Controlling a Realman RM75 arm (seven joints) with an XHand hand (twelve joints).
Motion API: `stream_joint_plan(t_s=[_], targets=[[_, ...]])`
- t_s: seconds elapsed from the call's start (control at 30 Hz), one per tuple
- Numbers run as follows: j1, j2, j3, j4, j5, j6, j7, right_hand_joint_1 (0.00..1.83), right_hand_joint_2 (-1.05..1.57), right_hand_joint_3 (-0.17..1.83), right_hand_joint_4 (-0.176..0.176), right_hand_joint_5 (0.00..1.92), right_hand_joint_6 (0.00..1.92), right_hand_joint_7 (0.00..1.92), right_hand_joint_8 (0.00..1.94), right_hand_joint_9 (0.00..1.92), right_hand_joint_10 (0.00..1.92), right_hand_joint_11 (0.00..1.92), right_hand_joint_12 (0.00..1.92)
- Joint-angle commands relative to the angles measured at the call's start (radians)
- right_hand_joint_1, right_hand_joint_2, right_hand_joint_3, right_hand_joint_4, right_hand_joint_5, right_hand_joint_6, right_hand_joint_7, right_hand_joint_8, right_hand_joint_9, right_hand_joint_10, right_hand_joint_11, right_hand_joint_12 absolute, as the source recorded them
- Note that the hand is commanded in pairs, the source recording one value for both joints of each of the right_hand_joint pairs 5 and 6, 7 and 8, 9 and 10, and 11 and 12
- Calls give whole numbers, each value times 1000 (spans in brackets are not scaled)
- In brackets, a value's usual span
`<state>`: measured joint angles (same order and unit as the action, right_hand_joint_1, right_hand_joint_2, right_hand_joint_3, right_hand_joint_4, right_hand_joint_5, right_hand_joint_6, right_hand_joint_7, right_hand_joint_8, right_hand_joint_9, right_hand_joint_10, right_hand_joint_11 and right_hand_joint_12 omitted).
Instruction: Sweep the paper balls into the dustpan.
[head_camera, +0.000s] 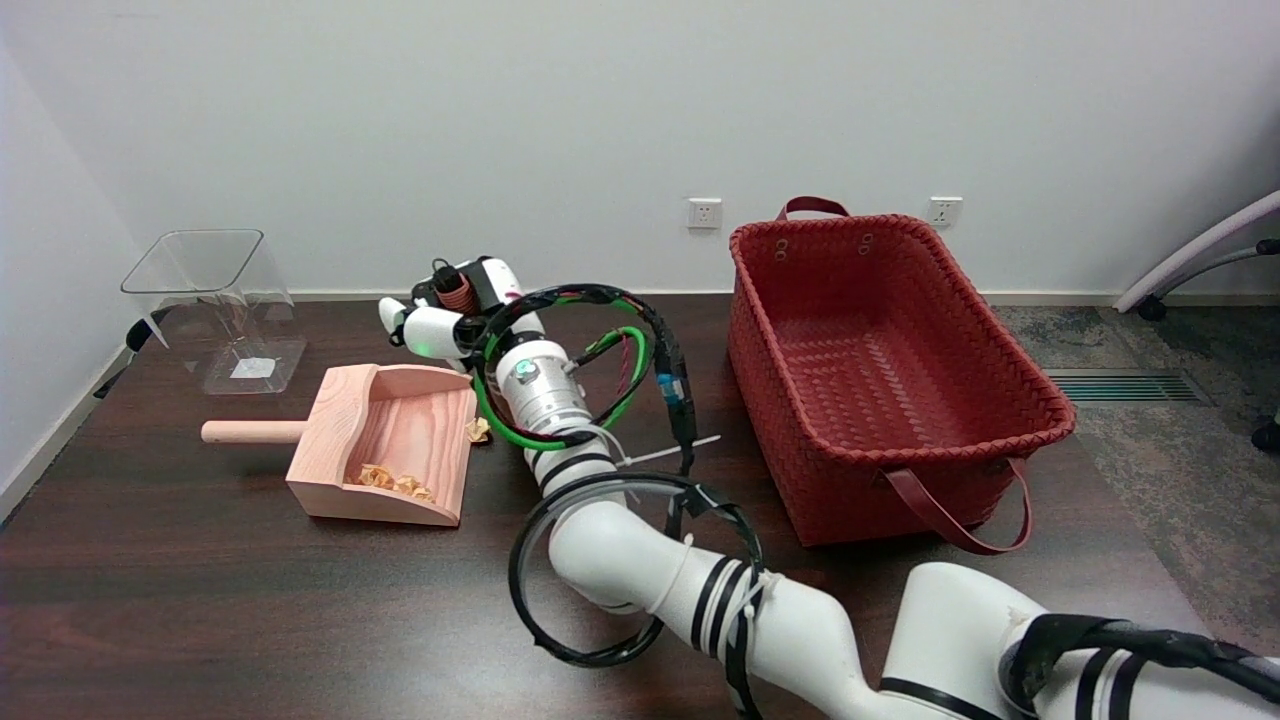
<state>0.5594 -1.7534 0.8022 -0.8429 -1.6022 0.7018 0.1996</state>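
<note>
My right hand reached across the dark wooden table to a spot just beyond the far right corner of the wooden dustpan, my white arm stretching in from the near right, wrapped in black and green cables. The hand was seen from behind and partly hidden by the wrist, so I could not tell how far its fingers were spread or whether they held anything.

The dustpan lay on the left half of the table, its round handle pointing left and its open mouth facing right. Several crumpled paper balls sat inside it, gathered against the near wall. One more paper ball lay on the table just outside the dustpan's right edge, between the pan and my forearm.

A clear plastic container stood at the far left of the table, beyond the dustpan, with only a small white patch visible at its bottom. On the right, a large red woven basket with dark red handles stood well apart from the dustpan; nothing could be seen inside it.
</note>
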Motion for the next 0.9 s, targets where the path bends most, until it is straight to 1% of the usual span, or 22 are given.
stream_joint_plan(t_s=[0.03, 0.5, 0.73, 0.9], targets=[[22, -86, -25, 26, 110, 13, 6, 1289, 1100, 580, 0, 1920, 1920, 1920, 1920, 1920, 1920, 1920, 1920], [79, -131, -41, 19, 112, -1, 8, 1289, 1082, 597, 0, 1920, 1920, 1920, 1920, 1920, 1920, 1920, 1920], [93, -134, -56, 18, 112, -7, 97, 1293, 1061, 598, 0, 1920, 1920, 1920, 1920, 1920, 1920, 1920, 1920], [99, -132, -58, 9, 102, -33, 96, 1301, 1041, 606, 0, 1920, 1920, 1920, 1920, 1920, 1920, 1920, 1920]])
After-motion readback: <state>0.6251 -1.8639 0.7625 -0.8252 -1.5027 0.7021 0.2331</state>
